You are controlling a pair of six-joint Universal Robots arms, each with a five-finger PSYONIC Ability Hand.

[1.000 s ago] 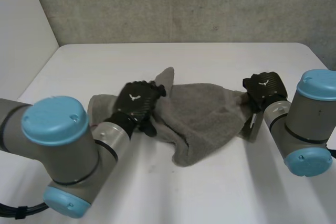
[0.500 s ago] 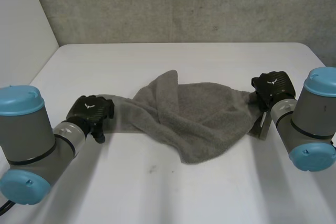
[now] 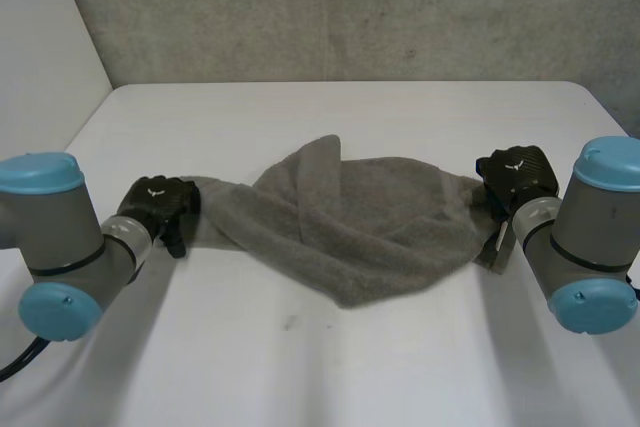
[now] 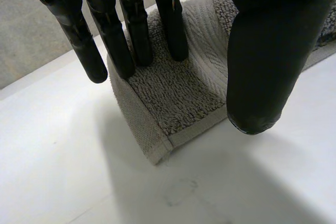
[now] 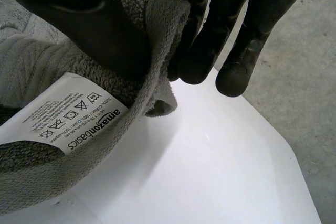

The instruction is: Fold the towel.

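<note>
Quick status from my desk, head cam first. Closest to me are the two arms: left arm (image 3: 50, 247) at approx 8 o'clock on the table (image 3: 320, 367), right arm (image 3: 590, 247) at approx 4, w/ bare white tabletop betw them at 6.

Next out is the towel (image 3: 360, 227). It's grey and lies across the middle of the table, drawn out sideways betw the hands. A rounded lobe sags toward 6 and a folded ridge pokes up toward 12, so it's bunched, def not flat.

Left hand (image 3: 158, 202) sits at the towel's 9 o'clock end. On its wrist cam the fingers (image 4: 134, 30) are straight, side by side on the terry, w/ the thumb (image 4: 265, 51) opposite them. The hemmed corner runs in betw the two, but they're well apart, so I read that as a hand still open at that corner. The corner tip looks to touch the table.

Right hand (image 3: 515, 175) is at the 3 o'clock end. On its wrist cam the thumb & fingers are clamped on a fold of the towel's edge, w/ cloth curling round the thumb. A white care label (image 5: 68, 114) reading amazonbasics is sewn on right beside the thumb.

Furthest out is the table's far edge at 12, then a grey wall (image 3: 350, 7) behind it.
</note>
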